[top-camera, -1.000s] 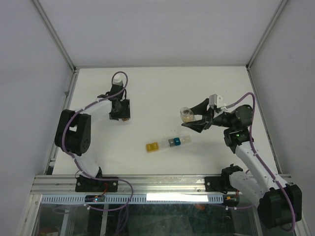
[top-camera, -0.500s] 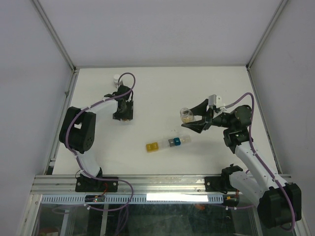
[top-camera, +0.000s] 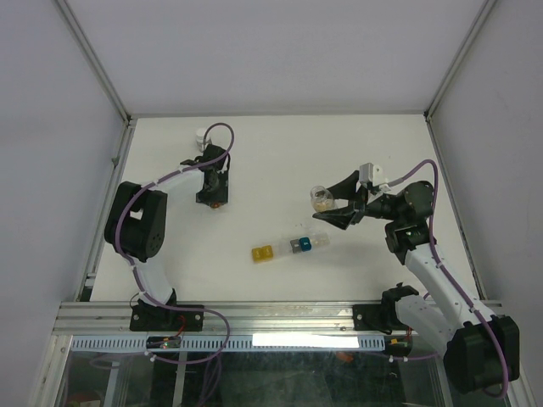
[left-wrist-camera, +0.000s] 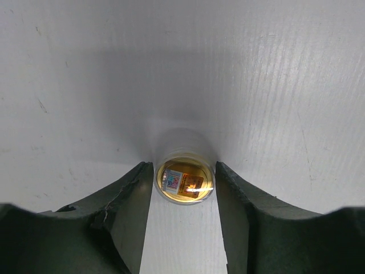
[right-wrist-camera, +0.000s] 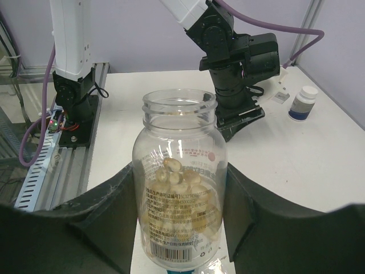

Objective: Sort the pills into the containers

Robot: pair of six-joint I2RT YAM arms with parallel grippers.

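Note:
My left gripper [top-camera: 214, 197] points down at the back left. In the left wrist view its two dark fingertips [left-wrist-camera: 134, 191] touch both sides of a small clear vial [left-wrist-camera: 184, 181]. The vial stands on the table and shows orange-amber inside, with a label. My right gripper [top-camera: 323, 203] is shut on a clear open-necked bottle [right-wrist-camera: 179, 171] holding pale yellow pills [right-wrist-camera: 174, 177], lifted off the table. The containers [top-camera: 291, 247] lie as a short strip between the arms, with a yellow cube [top-camera: 262, 253] at its left and a blue one [top-camera: 305, 244] further right.
A small white-capped dark bottle [top-camera: 200, 134] stands at the back left behind the left gripper; it also shows as the capped bottle [right-wrist-camera: 301, 103] in the right wrist view. Metal frame posts [top-camera: 93, 64] and walls enclose the table's sides and back.
The left wrist shifted slightly right and settled over the vial, uncovering the white-capped bottle, and its jaws narrowed onto the vial. The right arm and its bottle have not moved.

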